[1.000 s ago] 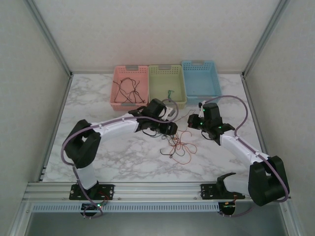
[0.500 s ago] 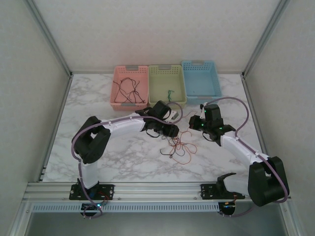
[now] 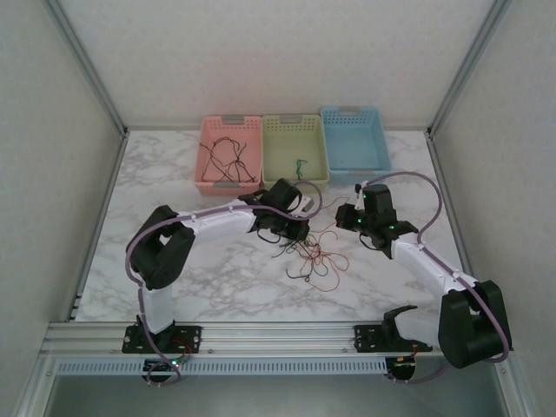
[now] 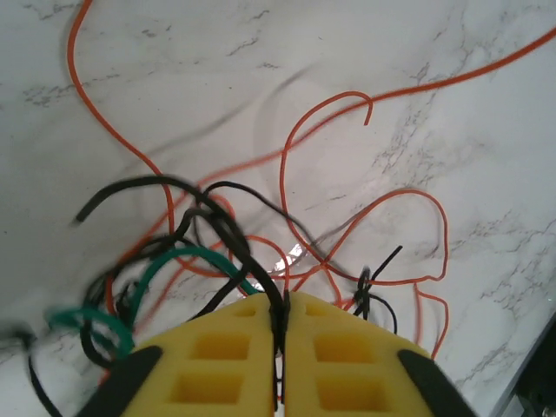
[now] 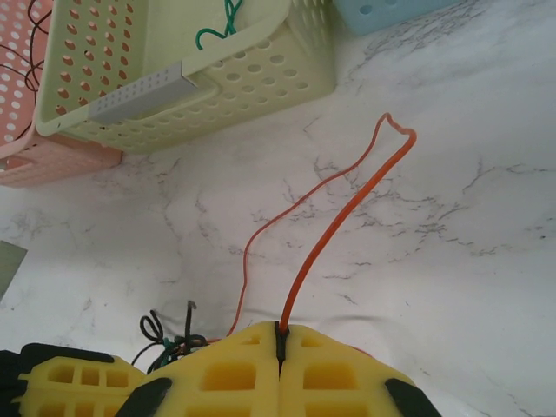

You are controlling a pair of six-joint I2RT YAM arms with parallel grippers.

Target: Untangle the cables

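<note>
The tangle of thin black, green and orange cables (image 3: 313, 259) (image 4: 234, 252) is spread on the white marbled tabletop (image 3: 217, 274), before and between the left hand (image 3: 295, 233) (image 4: 280, 330) and the right hand (image 3: 341, 217) (image 5: 280, 343); one strand is pinched in each. Behind the hands, three perforated plastic baskets are ranged side by side: the pink basket (image 3: 201, 156) behind-left of the left hand with loose black wires (image 3: 228, 155) in it, the pale green basket (image 3: 323, 156) (image 5: 261, 78) directly behind it with a short green wire (image 3: 300, 165) (image 5: 228, 22) in it, and the blue basket (image 3: 354, 111) behind the right hand.
</note>
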